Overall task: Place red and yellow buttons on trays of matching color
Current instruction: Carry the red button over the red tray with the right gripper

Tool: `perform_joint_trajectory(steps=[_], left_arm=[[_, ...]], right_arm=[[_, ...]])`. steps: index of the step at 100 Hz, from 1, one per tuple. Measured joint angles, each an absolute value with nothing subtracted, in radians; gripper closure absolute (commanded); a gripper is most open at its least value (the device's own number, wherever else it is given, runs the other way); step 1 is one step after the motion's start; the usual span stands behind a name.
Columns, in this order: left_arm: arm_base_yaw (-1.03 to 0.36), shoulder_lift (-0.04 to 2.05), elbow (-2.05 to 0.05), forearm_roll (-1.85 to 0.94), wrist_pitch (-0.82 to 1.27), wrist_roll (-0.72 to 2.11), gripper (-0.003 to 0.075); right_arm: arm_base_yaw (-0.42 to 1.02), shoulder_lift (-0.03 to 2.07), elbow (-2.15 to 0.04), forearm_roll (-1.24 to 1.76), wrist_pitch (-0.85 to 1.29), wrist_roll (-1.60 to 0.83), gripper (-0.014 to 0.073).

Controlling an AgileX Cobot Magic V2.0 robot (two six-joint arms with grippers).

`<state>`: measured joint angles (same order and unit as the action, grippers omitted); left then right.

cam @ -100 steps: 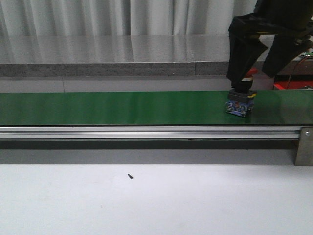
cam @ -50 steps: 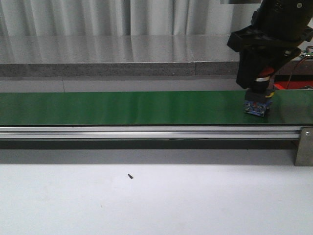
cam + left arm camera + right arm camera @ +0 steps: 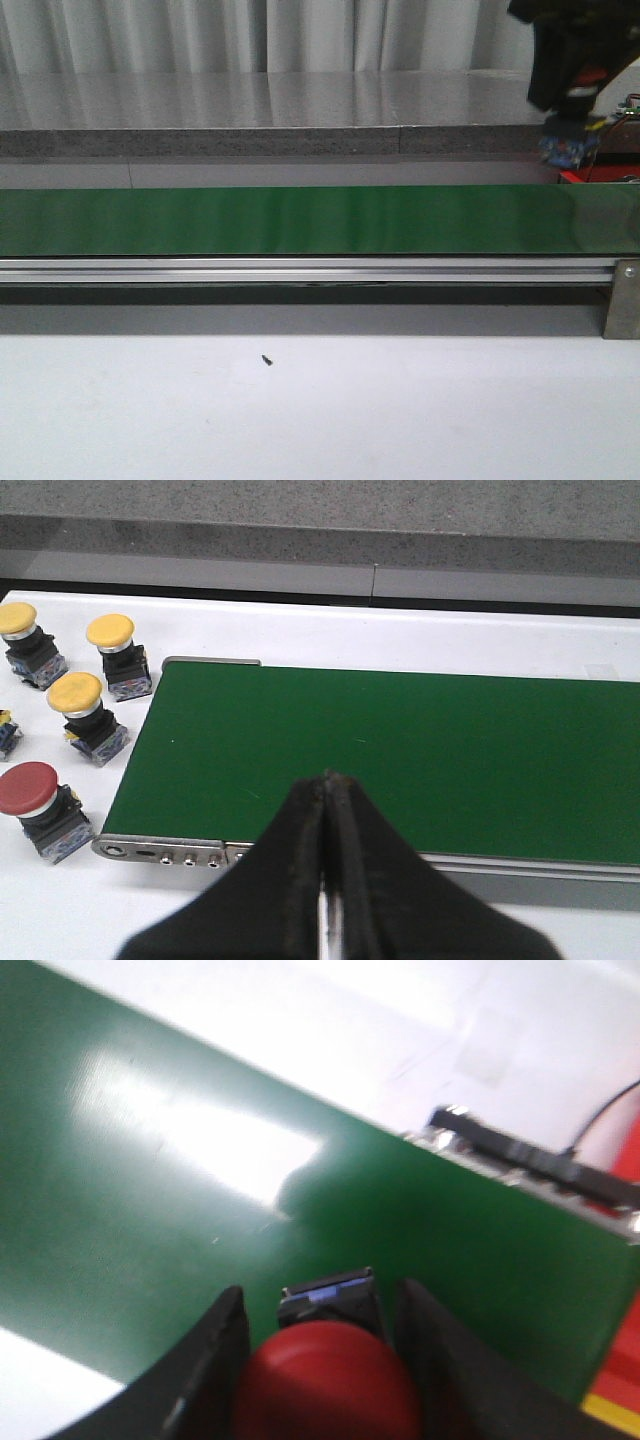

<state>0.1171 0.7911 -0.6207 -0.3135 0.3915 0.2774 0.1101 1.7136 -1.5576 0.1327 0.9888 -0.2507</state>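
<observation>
While the right gripper (image 3: 318, 1365) clasps it, the red button (image 3: 325, 1380) shows a domed cap over a blue-black base.

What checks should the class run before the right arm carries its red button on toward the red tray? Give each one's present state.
1. Red button held between the right gripper's fingers: ok.
2. Button lifted clear of the green belt: ok.
3. Red tray in view: only a red edge shows by the belt's right end; cannot tell.
4. Left gripper shut, out of the way: ok.
5. Belt free of other buttons: ok.
6. Buttons left to sort: three yellow buttons and another red one wait beside the belt; not ok.
</observation>
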Motion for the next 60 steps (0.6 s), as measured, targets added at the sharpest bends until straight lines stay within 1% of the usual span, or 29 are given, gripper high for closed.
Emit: perform_joint_trajectory(steps=[17, 37, 46, 60], left_arm=[[0.117, 0.791, -0.621, -0.313, 0.392, 0.277, 0.074], [0.117, 0.791, -0.621, -0.313, 0.392, 0.277, 0.074], [0.117, 0.791, -0.621, -0.313, 0.392, 0.277, 0.074], [0.117, 0.791, -0.621, -0.313, 0.392, 0.277, 0.074]], right_arm=[[-0.035, 1.718, -1.697, 0.153, 1.012, -0.249, 0.04], [-0.202, 1.821, -1.841, 0.243, 1.041, -0.255, 0.04], [-0.236, 1.894, -1.892, 0.275, 1.048, -0.262, 0.04], [-0.251, 2.005, -1.967, 0.283, 1.048, -0.269, 0.04]])
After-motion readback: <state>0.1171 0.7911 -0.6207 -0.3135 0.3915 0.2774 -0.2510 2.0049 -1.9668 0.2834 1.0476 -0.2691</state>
